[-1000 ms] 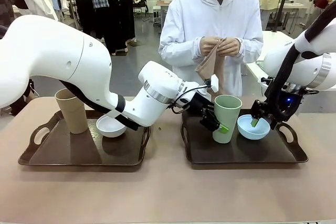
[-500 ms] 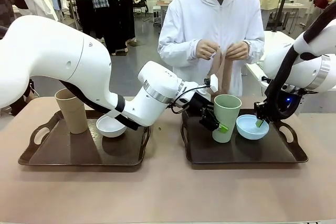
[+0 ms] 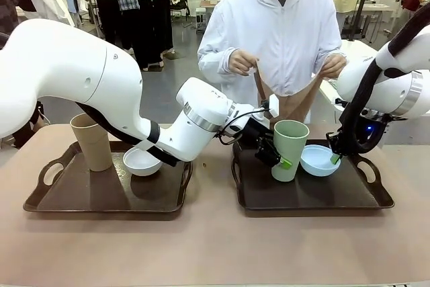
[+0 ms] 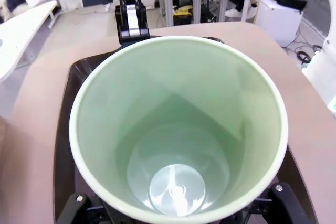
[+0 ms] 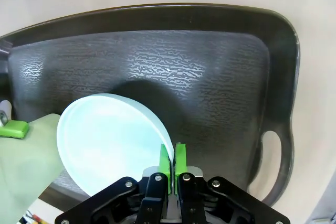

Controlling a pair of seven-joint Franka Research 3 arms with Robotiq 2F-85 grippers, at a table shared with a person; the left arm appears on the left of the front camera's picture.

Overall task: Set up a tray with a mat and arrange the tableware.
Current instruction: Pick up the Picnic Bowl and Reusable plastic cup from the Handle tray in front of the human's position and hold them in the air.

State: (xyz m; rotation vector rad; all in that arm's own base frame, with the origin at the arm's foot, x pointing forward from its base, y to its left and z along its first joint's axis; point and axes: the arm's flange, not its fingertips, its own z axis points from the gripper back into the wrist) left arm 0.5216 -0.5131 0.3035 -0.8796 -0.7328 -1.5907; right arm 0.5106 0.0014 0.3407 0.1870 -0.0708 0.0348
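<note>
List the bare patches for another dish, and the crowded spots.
Free: the left tray's near half, before the tan cup and white bowl; the right tray's near strip. Crowded: its far part, left gripper on the pale green cup, right gripper on the light blue bowl.

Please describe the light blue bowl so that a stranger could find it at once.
On the table, take the dark tray on the robot's right. Beside the tall pale green cup on it is the light blue bowl. It is the only blue, low dish, its rim pinched by the right gripper.
</note>
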